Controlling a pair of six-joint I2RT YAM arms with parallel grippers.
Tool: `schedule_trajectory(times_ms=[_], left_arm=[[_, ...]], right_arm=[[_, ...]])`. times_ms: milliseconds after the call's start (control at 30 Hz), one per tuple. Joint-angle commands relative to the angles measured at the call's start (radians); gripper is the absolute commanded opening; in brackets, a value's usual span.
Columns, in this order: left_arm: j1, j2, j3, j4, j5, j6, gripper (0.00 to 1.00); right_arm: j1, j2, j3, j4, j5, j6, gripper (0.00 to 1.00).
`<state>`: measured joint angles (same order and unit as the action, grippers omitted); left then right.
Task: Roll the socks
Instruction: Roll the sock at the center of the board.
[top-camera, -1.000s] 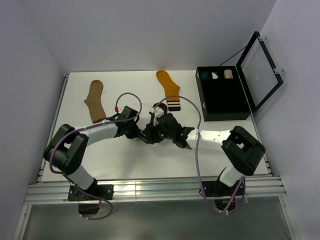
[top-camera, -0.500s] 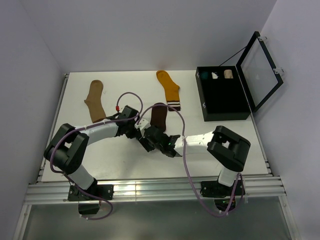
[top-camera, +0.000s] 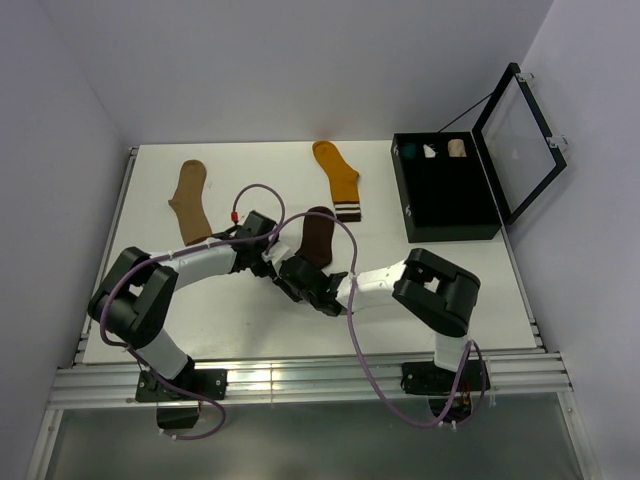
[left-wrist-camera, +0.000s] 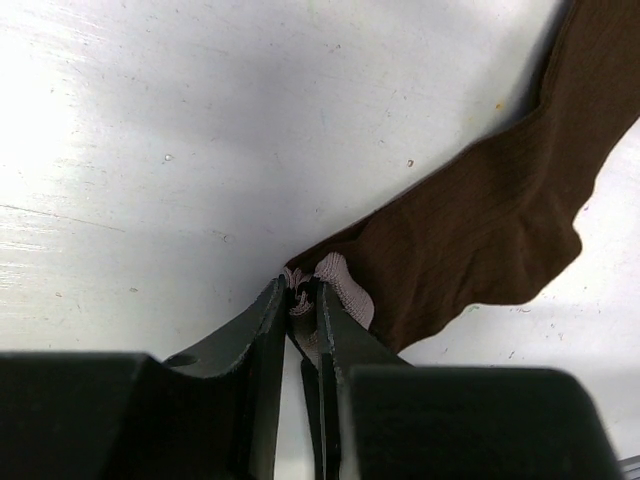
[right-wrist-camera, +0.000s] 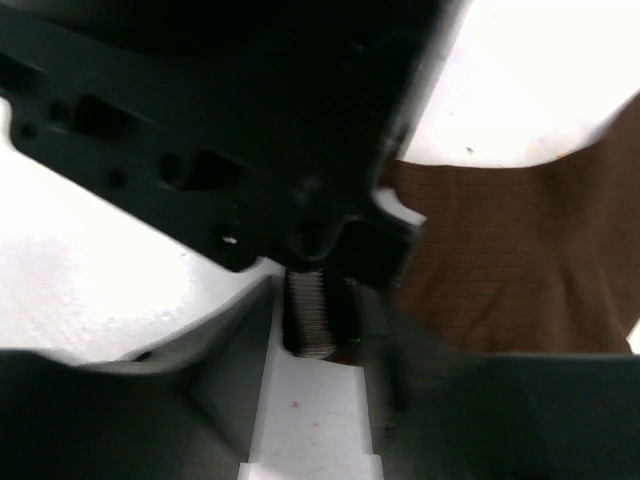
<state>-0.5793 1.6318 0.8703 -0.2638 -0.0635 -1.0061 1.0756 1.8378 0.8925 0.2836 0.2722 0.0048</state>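
Left wrist view shows the left end effector (left-wrist-camera: 305, 300) pinching the pale cuff edge of the dark brown ribbed sock (left-wrist-camera: 480, 220), which lies flat on the white worktop (left-wrist-camera: 150, 150) just beyond its tips. The right end effector (right-wrist-camera: 318, 335), fingers spread, faces it closely.
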Motion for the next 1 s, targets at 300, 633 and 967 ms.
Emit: schedule_trajectory(times_ms=[300,633,967], left_arm=[[0.002,-0.039,-0.016,0.008,-0.007,0.004,0.36],[0.004,-0.167,-0.103,0.090,-0.091,-0.087,0.71],[0.006,-0.270,-0.235,0.241,-0.085,-0.123,0.75]], right_arm=[[-0.023,0.006,-0.052,0.006,-0.054,0.109,0.00],[-0.173,-0.060,-0.099,0.071,-0.451,0.241,0.00],[-0.355,0.021,-0.127,0.258,-0.852,0.461,0.00]])
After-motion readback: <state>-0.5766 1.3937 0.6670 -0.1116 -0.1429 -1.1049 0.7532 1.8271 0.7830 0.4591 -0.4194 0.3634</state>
